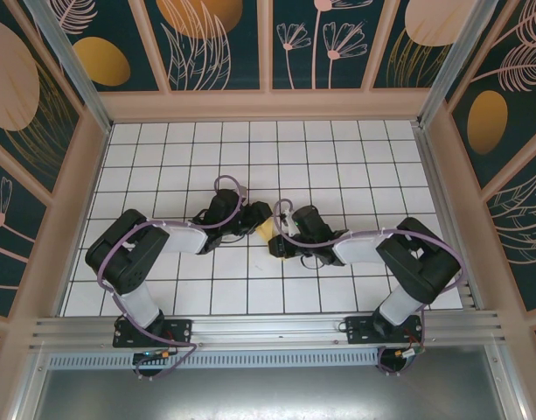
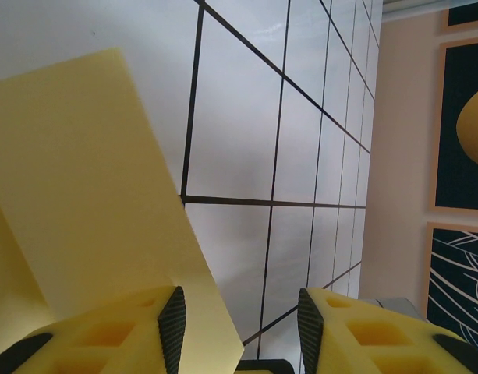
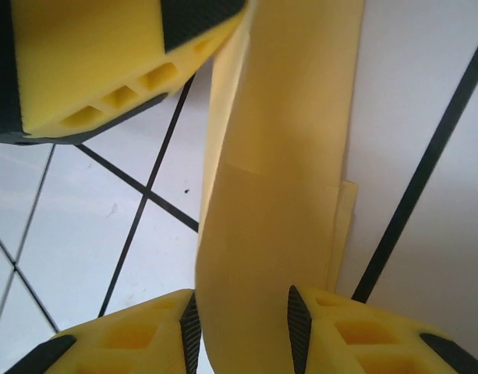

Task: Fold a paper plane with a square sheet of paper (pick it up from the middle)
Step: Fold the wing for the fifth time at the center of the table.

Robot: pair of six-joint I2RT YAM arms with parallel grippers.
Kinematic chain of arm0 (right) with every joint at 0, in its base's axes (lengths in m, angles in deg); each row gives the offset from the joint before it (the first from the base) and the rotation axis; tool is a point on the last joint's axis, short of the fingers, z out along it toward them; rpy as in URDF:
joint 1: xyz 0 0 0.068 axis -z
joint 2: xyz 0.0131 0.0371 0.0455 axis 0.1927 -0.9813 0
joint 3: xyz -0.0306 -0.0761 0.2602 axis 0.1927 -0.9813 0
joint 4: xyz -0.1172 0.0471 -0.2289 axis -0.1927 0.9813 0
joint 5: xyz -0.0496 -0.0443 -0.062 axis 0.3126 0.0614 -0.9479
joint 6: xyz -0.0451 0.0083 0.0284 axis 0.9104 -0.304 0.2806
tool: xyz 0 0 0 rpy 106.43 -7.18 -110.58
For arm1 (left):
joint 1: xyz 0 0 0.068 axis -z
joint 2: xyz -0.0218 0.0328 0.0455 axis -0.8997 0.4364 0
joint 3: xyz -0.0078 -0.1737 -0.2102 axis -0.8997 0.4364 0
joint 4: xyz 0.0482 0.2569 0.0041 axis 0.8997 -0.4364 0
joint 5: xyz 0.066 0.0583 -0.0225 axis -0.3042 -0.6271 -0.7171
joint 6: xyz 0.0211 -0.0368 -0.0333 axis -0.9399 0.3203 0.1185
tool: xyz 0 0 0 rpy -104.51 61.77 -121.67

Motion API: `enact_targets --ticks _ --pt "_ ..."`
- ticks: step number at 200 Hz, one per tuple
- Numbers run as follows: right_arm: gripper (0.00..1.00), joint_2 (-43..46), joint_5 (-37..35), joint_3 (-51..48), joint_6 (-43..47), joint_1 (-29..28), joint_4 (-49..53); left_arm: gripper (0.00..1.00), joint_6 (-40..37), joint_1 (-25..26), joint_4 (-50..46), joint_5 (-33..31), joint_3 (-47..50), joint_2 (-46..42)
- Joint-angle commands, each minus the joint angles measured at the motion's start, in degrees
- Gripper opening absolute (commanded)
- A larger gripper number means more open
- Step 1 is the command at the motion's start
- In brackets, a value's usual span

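At the left gripper [image 2: 240,327]: about half open, clamped on nothing, bare table [image 2: 231,125] in most of the gap. Beneath one finger and out ahead of it, the paper [image 2: 83,195], flat, with a corner reaching in between the pads. At the right gripper [image 3: 242,327]: parted a little, the gap filled pad to pad by a folded strip of the paper, running on ahead of the fingertips, one edge tucked behind a finger. Cannot tell whether pinched or merely straddled.
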Motion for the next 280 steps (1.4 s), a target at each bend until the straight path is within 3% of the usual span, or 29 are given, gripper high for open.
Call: enact_targets --ticks 1,37,100,171,280 --pt "0.37 -0.6 -8.3 2.9 4.5 -2.7 4.1 0.45 0.0 0.3 0.0 -0.1 -1.6 0.8" --pt "0.38 -0.5 -14.0 3.6 4.8 -4.7 5.0 0.45 0.1 0.3 -0.1 -0.2 -1.5 0.6" --pt "0.45 1.8 -16.7 2.9 8.8 -6.3 5.1 0.45 0.5 0.3 -0.3 -0.8 -1.4 0.5" --pt "0.51 -1.4 -29.0 4.6 11.1 -12.2 6.5 0.45 0.7 0.3 0.1 -1.0 -1.2 0.4" --pt "0.11 -0.8 -30.1 3.3 9.5 -12.2 4.6 0.45 0.6 0.3 -0.6 -1.4 -1.0 -0.6"
